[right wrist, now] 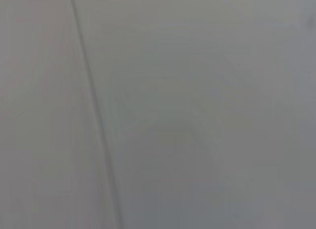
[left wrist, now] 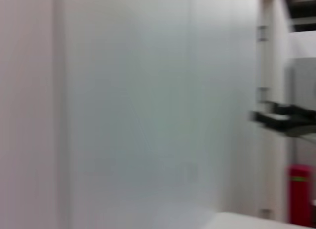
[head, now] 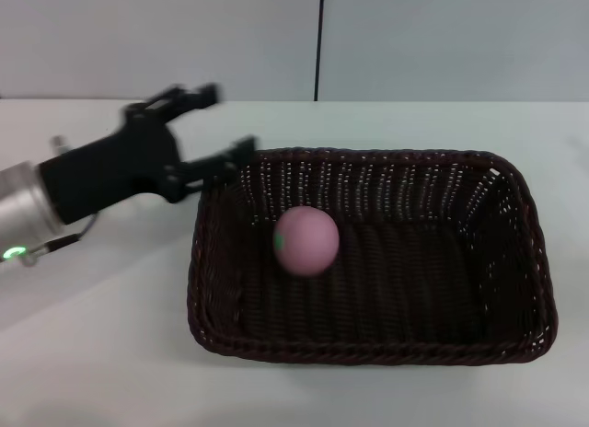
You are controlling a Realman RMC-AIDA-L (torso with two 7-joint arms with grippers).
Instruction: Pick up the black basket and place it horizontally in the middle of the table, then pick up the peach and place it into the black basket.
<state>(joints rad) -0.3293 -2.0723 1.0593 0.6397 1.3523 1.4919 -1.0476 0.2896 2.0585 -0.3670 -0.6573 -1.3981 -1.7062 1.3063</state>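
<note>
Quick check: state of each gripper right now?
Left gripper: open, empty, beside the black basket's left rim; the peach lies inside the basket.
Right gripper: not in view.

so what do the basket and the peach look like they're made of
The black basket looks like woven wicker, very dark with a slight sheen: braided rim, openwork sides. The peach looks smooth and matte, possibly plastic or foam; its material can't be told for sure.

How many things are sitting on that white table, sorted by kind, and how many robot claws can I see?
Baskets: 1, the black basket on the table
Fruit: 1, the peach lying inside the basket
Robot claws: 1, the left claw, open, beside the basket's left end
Total: 3
</note>
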